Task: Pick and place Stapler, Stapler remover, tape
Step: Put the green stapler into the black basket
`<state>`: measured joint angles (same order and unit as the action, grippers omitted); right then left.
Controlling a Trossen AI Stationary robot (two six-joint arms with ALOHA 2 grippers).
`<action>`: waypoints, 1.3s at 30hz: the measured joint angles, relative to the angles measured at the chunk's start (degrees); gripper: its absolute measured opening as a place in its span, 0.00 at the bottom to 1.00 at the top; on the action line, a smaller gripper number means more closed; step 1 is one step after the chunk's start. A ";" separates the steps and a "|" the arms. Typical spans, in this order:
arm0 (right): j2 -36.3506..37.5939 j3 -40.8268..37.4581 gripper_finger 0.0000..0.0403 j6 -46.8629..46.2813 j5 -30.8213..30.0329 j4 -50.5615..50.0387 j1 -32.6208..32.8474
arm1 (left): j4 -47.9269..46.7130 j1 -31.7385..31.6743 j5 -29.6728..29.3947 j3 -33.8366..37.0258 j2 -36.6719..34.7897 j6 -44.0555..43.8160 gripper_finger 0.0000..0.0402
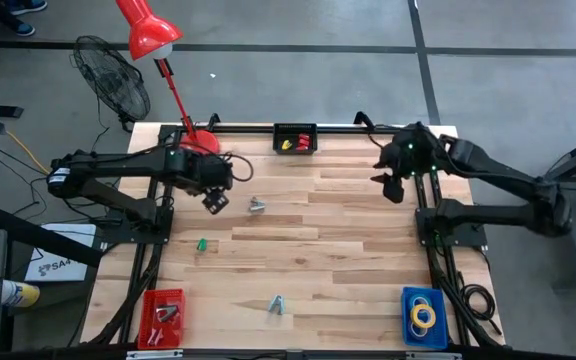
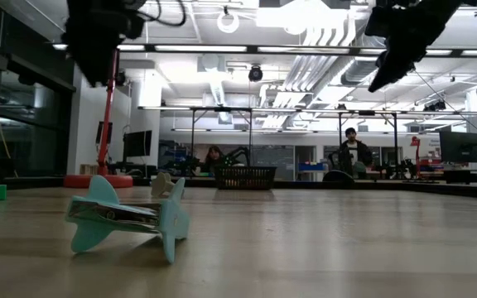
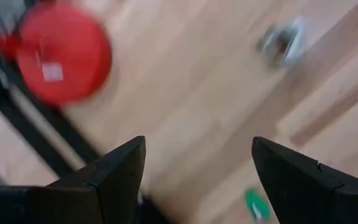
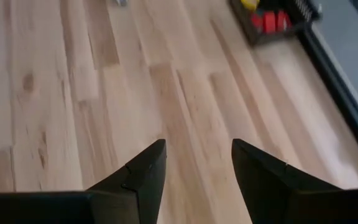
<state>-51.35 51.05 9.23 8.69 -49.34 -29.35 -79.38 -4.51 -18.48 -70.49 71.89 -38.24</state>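
Observation:
A grey stapler remover [image 1: 257, 205] lies on the wood table left of centre, also in the left wrist view [image 3: 281, 42]. A pale blue stapler remover [image 1: 277, 305] rests on its claws near the front edge, close in the low view [image 2: 127, 217]. A small green item [image 1: 202, 243], possibly the stapler, lies on the left. Tape rolls [image 1: 424, 314] sit in the blue bin. My left gripper [image 1: 216, 200] hangs open above the table just left of the grey remover, pointing steeply down [image 3: 197, 162]. My right gripper [image 1: 388, 180] hangs open over bare wood at the far right [image 4: 197, 162].
A red bin [image 1: 163, 318] stands at the front left and a blue bin [image 1: 408, 335] at the front right. A black basket [image 1: 295, 138] with red and yellow items sits at the far edge. A red lamp base [image 1: 200, 140] stands beside my left arm.

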 joint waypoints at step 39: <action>-10.32 -0.02 0.43 9.73 15.73 9.37 -12.67 | 24.70 1.14 36.06 31.37 3.59 -27.30 0.72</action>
<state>-61.67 51.03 18.96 24.43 -39.97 -42.02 -54.69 -3.38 17.58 -39.11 75.48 -65.54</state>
